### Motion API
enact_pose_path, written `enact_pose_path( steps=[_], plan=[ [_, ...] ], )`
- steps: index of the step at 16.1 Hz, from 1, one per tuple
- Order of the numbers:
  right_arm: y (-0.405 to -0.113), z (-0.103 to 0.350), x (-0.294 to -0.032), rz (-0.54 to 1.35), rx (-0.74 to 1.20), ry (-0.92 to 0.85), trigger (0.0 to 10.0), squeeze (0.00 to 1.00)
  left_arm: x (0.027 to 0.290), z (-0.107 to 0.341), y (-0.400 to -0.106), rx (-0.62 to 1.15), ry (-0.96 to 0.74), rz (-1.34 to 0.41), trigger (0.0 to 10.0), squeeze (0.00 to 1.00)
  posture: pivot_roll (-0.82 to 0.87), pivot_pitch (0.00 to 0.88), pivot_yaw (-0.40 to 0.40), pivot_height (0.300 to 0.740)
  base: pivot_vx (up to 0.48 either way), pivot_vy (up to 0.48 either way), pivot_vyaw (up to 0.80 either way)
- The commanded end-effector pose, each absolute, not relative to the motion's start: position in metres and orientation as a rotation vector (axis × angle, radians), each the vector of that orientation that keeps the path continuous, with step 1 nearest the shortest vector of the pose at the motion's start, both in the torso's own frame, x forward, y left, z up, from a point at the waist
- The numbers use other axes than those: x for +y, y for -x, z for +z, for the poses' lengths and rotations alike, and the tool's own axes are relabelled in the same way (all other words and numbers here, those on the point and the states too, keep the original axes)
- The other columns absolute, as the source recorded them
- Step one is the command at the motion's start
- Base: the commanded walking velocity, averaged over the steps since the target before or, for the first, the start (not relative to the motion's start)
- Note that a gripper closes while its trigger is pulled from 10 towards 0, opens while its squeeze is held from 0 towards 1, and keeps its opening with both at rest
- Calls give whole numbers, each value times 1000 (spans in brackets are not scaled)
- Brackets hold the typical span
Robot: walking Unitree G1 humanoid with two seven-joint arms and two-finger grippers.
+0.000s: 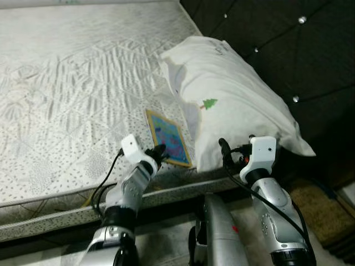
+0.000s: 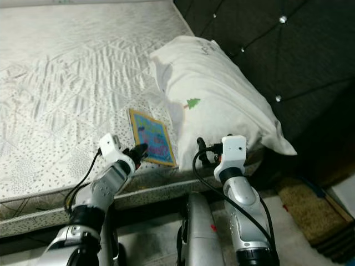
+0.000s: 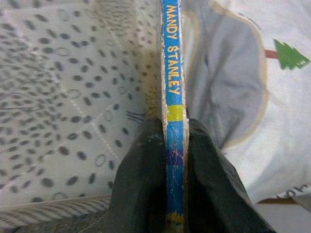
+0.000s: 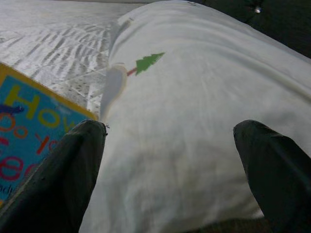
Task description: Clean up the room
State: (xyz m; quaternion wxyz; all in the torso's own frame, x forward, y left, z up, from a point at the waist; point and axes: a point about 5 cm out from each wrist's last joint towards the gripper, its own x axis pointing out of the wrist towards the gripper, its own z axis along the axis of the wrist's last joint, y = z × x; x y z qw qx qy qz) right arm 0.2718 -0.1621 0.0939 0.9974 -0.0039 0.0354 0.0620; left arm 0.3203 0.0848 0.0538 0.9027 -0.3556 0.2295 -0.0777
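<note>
A thin blue children's book with a yellow border is held tilted above the mattress near its front edge, beside a white pillow with a small green tree print. My left gripper is shut on the book's near edge; the left wrist view shows both fingers pinching the blue spine. My right gripper is open at the pillow's front edge, its two fingers spread wide before the pillow, with the book's cover to one side.
A dark tufted headboard with shiny buttons stands behind the pillow. A brown mat lies on the floor at the right, past the bed's corner. The wide quilted mattress stretches off to the left.
</note>
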Motion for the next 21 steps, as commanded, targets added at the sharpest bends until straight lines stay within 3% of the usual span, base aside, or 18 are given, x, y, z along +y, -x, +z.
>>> enact_pose_path(
  steps=[1, 7, 9, 14, 16, 17, 21],
  plan=[
    [-271, 97, -164, 124, 68, 16, 10000, 0, 78, 52, -322, 493, 731, -197, 10000, 0, -137, 85, -43, 549, 0, 0, 0],
    [-262, 96, -164, 165, 87, 7, 10000, 0, 77, 53, -333, 559, 858, -223, 10000, 0, -145, 96, -42, 549, 0, 0, 0],
    [-239, 87, -155, 351, 172, -27, 10000, 0, 78, 54, -337, 586, 850, -209, 10000, 0, -154, 100, -38, 549, 0, 0, 0],
    [-231, 81, -168, 332, 217, 4, 10000, 0, 94, 44, -336, 635, 798, -155, 10000, 0, -157, 102, -29, 549, 0, 0, 0],
    [-231, 83, -167, 336, 220, 2, 10000, 0, 100, 42, -336, 643, 770, -149, 10000, 325, -157, 102, -29, 549, 0, 0, 0],
    [-228, 82, -163, 349, 224, 3, 10000, 0, 104, 41, -336, 646, 764, -143, 10000, 1000, -157, 102, -29, 549, 0, 0, 0],
    [-228, 82, -163, 351, 224, 11, 10000, 0, 110, 44, -340, 634, 733, -121, 10000, 1000, -155, 100, -31, 549, 0, 0, 0]
  ],
)
